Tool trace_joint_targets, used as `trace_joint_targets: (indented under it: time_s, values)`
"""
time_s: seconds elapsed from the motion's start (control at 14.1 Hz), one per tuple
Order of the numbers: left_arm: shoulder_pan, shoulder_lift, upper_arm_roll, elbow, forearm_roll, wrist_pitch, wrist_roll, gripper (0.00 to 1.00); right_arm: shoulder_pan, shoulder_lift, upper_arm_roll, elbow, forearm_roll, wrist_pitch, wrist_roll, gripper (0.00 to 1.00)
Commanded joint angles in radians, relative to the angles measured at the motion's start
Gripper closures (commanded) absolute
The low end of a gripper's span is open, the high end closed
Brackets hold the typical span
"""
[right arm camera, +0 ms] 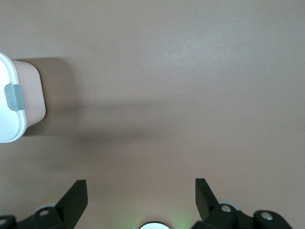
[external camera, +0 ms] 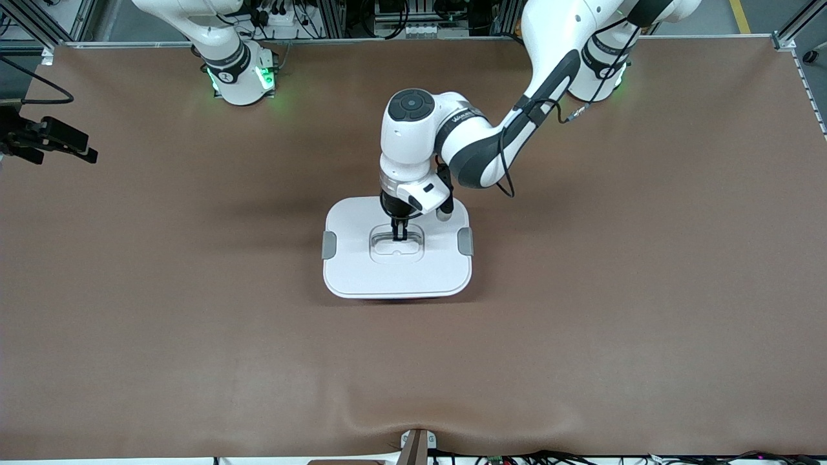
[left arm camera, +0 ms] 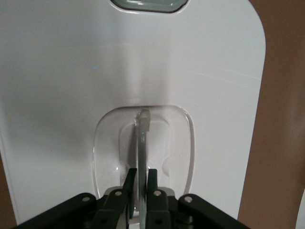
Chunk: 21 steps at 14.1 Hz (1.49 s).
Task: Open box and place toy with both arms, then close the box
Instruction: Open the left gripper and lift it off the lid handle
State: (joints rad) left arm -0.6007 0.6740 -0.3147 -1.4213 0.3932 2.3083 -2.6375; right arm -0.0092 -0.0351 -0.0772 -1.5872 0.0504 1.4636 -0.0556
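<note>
The right arm waits at its own end of the table, by its base. Its gripper (right arm camera: 140, 200) hangs over bare brown table (external camera: 161, 310) with the fingers (right arm camera: 76, 195) spread wide and nothing between them. In the right wrist view the box's pink wall and one grey side clip (right arm camera: 13, 97) show at the edge.

The box (external camera: 397, 258) sits in the middle of the table with its white lid (external camera: 362, 271) on and a grey clip at each end.

The left arm reaches from its base to above the lid. Its gripper (external camera: 399, 231) is down in the lid's central recess, the two fingers (left arm camera: 128, 183) standing close on either side of the upright grey handle (left arm camera: 142, 143); whether they clamp it or have let go I cannot tell.
</note>
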Motion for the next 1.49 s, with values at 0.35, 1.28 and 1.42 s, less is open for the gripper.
trace_joint_targets:
  time_s: [0.35, 1.28, 1.42]
  values:
    - [0.004, -0.033, 0.005, 0.022, 0.024, -0.058, 0.004, 0.0, -0.003, 0.006, 0.002, 0.012, -0.012, -0.014, 0.007, 0.0]
    - [0.162, -0.238, -0.009, 0.015, -0.045, -0.277, 0.558, 0.0, -0.002, 0.011, 0.002, 0.007, -0.009, -0.014, 0.005, 0.0]
    - [0.209, -0.269, -0.009, 0.013, -0.112, -0.289, 0.666, 0.0, -0.002, 0.009, 0.002, 0.007, -0.009, -0.015, 0.003, 0.0]
